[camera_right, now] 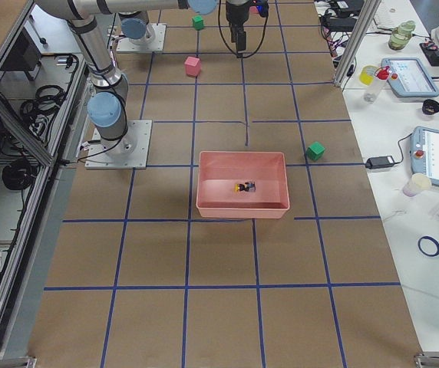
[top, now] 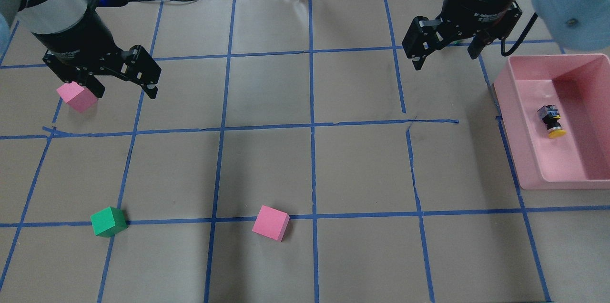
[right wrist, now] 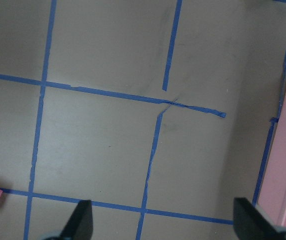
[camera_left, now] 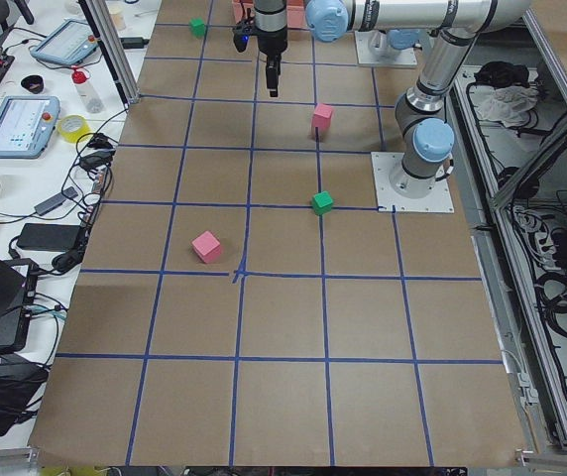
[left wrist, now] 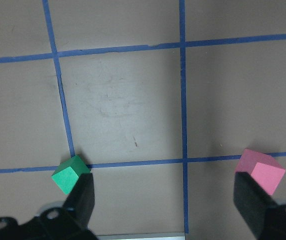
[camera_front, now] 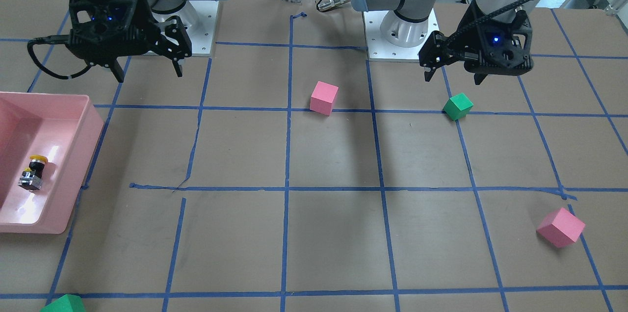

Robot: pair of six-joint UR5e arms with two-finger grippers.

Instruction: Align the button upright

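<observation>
The button (top: pixel 550 121), a round yellow cap on a blocky black and grey body, lies on its side inside the smooth pink rectangular bin (top: pixel 522 136). The left tool (top: pixel 125 89) and the right tool (top: pixel 445 59) hold their fingers apart above the brown tabletop (top: pixel 267 160).

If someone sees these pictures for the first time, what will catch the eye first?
The pink bin at the robot's right side of the table stands out most, with the yellow-capped button lying on its side inside it. The left gripper and the right gripper hover above the table, both open and empty. A pink cube and a green cube sit on the table near the robot.
</observation>
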